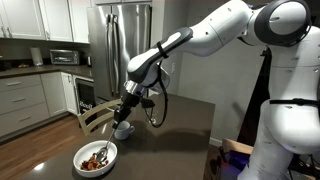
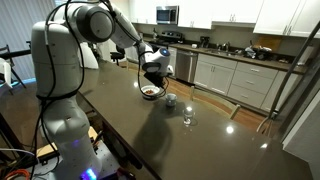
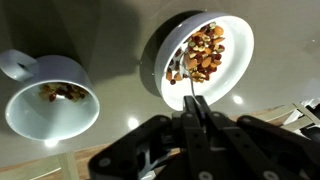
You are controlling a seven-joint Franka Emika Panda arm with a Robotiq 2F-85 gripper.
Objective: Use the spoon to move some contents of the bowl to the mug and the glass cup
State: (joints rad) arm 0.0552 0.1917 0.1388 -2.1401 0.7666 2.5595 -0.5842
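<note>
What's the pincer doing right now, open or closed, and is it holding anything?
Pincer: closed, holding the spoon.

**Spoon held out over the filled bowl, mug alongside**

In the wrist view the slim silvery spoon (image 3: pixel 187 88) is seen clamped between the closed fingers of the gripper (image 3: pixel 197 118), its tip reaching ahead over the wide white bowl (image 3: pixel 240 55). A heap of brown and reddish contents (image 3: pixel 205 52) is held in the bowl, straight ahead of the gripper. The small white mug (image 3: pixel 45 120) is found off to the gripper's side, its handle pointing away, with a few pieces inside. The clear glass cup (image 2: pixel 187 117) is stood upright, well apart from the gripper, beyond the mug
</note>
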